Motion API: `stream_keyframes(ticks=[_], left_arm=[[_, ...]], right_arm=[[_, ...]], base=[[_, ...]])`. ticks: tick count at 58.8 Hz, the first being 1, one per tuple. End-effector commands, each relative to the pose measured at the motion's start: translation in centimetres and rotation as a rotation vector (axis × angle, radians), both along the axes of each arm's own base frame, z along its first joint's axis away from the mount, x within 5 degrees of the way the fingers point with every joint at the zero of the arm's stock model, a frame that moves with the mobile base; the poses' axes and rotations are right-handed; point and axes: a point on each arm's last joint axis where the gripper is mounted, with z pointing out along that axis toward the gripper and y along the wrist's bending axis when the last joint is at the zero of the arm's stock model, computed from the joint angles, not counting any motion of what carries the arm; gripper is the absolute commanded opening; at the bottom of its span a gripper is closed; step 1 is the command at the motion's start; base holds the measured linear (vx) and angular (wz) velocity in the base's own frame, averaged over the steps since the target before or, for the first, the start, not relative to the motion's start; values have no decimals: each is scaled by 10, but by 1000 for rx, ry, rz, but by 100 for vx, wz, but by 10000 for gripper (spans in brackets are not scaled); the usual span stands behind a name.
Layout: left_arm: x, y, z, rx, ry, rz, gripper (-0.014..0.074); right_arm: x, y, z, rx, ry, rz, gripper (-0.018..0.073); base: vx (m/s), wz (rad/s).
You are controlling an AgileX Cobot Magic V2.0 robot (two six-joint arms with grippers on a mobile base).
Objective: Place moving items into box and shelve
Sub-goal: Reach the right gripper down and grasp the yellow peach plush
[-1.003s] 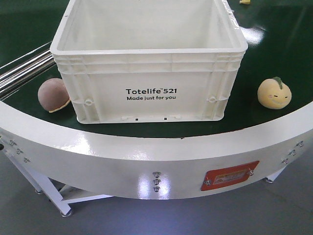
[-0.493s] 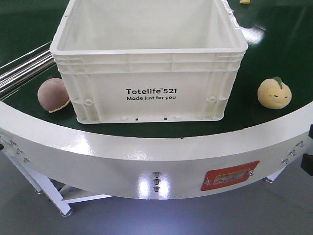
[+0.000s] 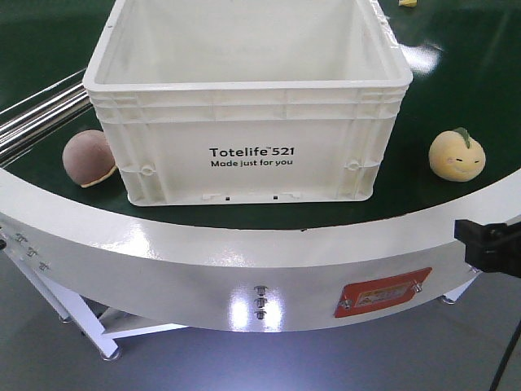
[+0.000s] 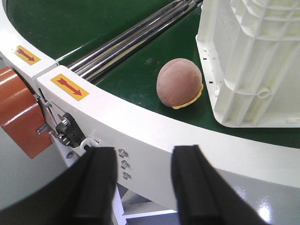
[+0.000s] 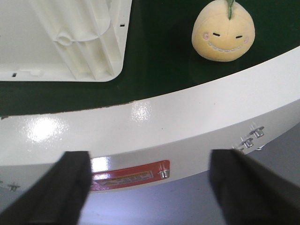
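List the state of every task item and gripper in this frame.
box: upright, top open, no item visible inside.
brown-pink ball: on the green belt, by the box's left corner, outside it.
yellow fruit plush: on the green belt to the right of the box, apart from it, leaf up.
left gripper: open, empty.
right gripper: open, empty.

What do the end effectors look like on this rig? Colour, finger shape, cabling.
Left end effector: two matte black fingers, broad, rounded tips, no markings visible. Right end effector: same black pair, blurred. Front view shows a black boxy arm section with a thin dark cable.
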Motion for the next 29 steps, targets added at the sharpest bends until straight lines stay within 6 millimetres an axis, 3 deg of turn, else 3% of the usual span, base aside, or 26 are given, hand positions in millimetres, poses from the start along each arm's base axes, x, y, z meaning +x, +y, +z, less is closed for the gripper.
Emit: stream_keyframes(ticks=[1, 17, 29], left_arm=[[4, -1, 15, -6, -93, -11, 501], [4, -1, 15, -6, -93, -11, 504], [4, -1, 15, -6, -94, -11, 504]], right_arm=[[20, -1, 22, -2, -90, -31, 715], [83, -35, 36, 0, 56, -242, 701], [139, -53, 29, 26, 154, -169, 692]], base=[[0, 0], [0, 0], [0, 0]])
